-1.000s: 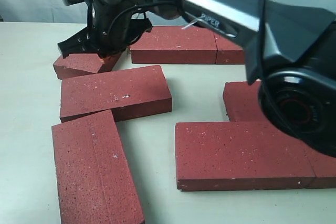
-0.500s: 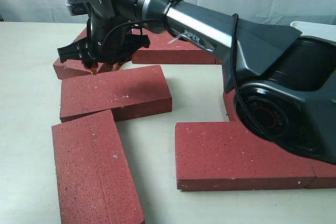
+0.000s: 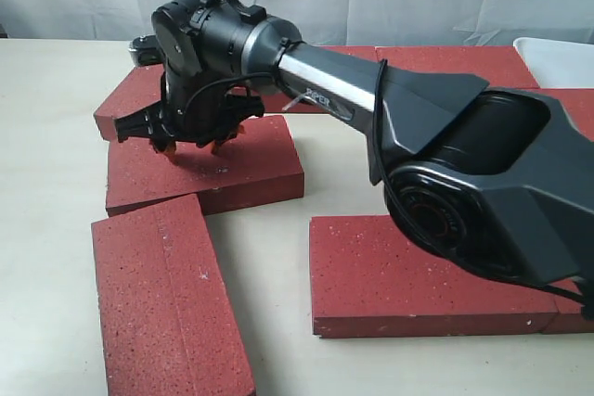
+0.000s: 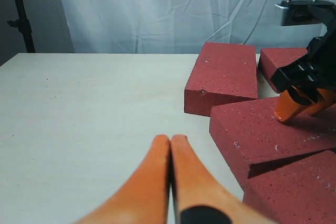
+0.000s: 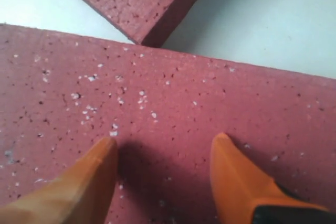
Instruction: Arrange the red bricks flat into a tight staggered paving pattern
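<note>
the right gripper (image 3: 195, 144) stands with its jaws spread and nothing between them, tips down on or just above the top face of a slanted red brick (image 3: 232, 169); we cannot tell if they touch. that brick lies flat at the left of the table (image 3: 46, 183), just beside the front-left brick (image 3: 167, 303) and apart from the front-right brick (image 3: 427, 275).

we judge the paving well under way, as the back and right bricks lie squared and only the left ones lie askew with gaps between them. the next move calls for squaring this brick tight against a neighbour.

the right wrist and exterior views show the bare gap between the fingers (image 5: 79, 192). only the left wrist view shows the left gripper (image 4: 169, 139), clenched on nothing over bare table, away from the bricks.
</note>
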Controlling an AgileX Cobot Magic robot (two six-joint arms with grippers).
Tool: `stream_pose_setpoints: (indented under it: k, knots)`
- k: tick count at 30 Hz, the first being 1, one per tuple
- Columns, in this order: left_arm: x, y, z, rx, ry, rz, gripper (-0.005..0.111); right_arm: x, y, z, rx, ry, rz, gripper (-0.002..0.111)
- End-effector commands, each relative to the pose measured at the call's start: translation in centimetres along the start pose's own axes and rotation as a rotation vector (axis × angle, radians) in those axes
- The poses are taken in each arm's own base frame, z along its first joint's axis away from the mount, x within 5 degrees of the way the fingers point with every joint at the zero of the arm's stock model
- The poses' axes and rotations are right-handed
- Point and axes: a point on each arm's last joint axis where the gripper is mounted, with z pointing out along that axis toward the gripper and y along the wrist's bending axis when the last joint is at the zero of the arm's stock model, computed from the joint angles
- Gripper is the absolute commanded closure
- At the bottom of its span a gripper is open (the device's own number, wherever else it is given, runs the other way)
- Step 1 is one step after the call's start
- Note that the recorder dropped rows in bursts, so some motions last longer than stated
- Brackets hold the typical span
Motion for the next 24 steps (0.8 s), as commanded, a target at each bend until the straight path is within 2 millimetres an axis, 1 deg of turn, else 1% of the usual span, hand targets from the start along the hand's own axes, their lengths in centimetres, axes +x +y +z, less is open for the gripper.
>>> stream_pose_setpoints:
  k: [1,5,8,13,18,24]
  knots:
    - [-0.1,0.0,0.0,-0.005,-0.016,0.002,0.107,0.3,-0.6,1.5,0.037,0.014,0.023,0.055]
    - [-0.1,0.0,0.0,-0.005,-0.016,0.002,0.107,0.5,-1.7,2.4,0.076,0.049,0.083,0.055]
    - [-0.1,0.0,0.0,-0.005,-0.016,0.002,0.107,0.4,-3.2,2.8,0.104,0.087,0.107,0.055]
    - [-0.1,0.0,0.0,-0.005,-0.016,0.002,0.107,0.2,-5.0,2.8,0.133,0.117,0.145,0.055]
    - [-0.1,0.0,0.0,-0.005,-0.016,0.002,0.107,-0.1,-6.5,2.7,0.210,0.106,0.169,0.055]
    - [-0.1,0.0,0.0,-0.005,-0.016,0.002,0.107,-0.4,-8.4,2.6,0.248,0.123,0.194,0.055]
